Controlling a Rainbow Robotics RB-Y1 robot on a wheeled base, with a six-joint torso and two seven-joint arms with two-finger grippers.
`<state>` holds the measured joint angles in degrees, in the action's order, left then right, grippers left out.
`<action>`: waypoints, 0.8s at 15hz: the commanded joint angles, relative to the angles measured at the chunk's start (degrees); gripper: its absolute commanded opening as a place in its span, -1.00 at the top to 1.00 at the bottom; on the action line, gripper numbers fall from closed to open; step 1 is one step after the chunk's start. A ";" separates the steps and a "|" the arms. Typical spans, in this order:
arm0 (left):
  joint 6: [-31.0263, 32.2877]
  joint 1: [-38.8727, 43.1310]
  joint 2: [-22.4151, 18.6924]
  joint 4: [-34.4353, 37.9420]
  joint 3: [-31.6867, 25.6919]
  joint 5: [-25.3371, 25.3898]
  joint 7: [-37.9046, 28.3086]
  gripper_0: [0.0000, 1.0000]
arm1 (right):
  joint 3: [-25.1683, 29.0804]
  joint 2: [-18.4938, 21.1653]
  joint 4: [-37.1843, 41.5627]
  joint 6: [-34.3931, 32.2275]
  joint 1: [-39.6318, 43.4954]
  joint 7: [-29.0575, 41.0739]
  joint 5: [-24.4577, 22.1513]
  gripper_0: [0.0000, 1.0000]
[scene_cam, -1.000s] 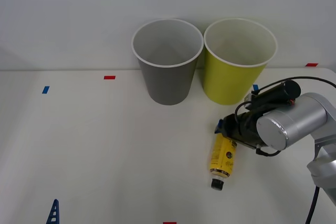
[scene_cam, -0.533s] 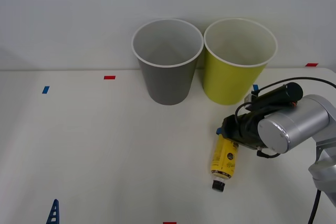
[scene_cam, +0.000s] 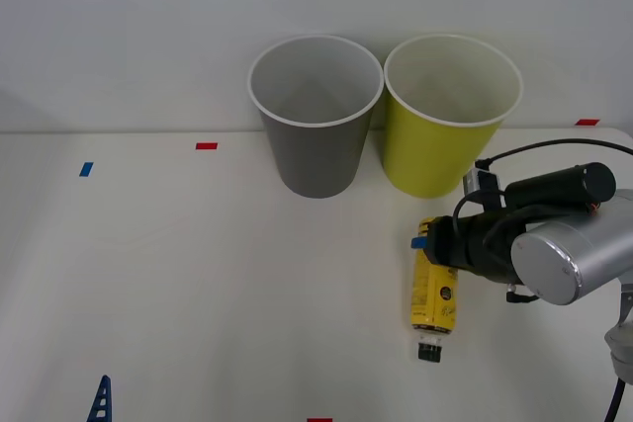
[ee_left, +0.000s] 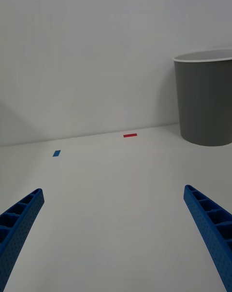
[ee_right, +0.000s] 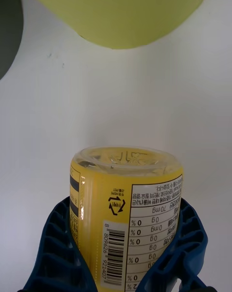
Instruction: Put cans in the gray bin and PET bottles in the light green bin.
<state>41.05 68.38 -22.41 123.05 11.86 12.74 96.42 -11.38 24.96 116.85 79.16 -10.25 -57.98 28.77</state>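
my right gripper [scene_cam: 427,242] reaches in from the right edge of the bench, its jaws clenched on the pet bottle [scene_cam: 434,293]. in the right wrist view the two blue ribbed fingers [ee_right: 58,243] press against both sides of the yellow label near the bottle's clear base [ee_right: 126,158], and the barcode and nutrition print face the camera. the bottle lies along the white bench [scene_cam: 198,274] with its base towards the back edge and its black cap [scene_cam: 430,351] pointing at the front edge; whether it rests on the surface or is just lifted off it, i cannot tell.

the light green bin [scene_cam: 445,126] stands upright near the back edge, right of the middle, close behind the bottle's base. the gray bin [scene_cam: 315,126] stands upright just beside it on its left, the two white rims nearly touching.

my left gripper [ee_left: 113,229] is parked high above the front left corner of the bench, jaws released and spread wide, with nothing between them. small red and blue tape marks [scene_cam: 206,146] dot the bench.
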 commanded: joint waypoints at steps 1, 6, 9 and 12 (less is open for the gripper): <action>0.00 0.00 0.00 0.00 0.00 0.00 0.00 -1.00 | 3.82 -3.16 4.26 -3.05 3.75 -10.23 0.49 1.00; 0.00 0.00 0.00 0.00 0.00 0.00 0.00 -1.00 | 8.22 -5.97 10.59 -8.15 11.48 -22.62 5.33 1.00; 0.00 0.00 0.00 0.00 0.00 0.00 0.00 -1.00 | 10.07 -7.99 12.17 -13.77 15.00 -31.32 10.07 1.00; 0.00 0.00 0.00 0.00 0.00 0.00 0.00 -1.00 | 12.44 -10.81 15.16 -15.09 17.37 -37.74 12.36 1.00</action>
<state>41.05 68.38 -22.41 123.05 11.87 12.74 96.42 0.20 15.14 130.64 64.49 6.24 -94.00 40.57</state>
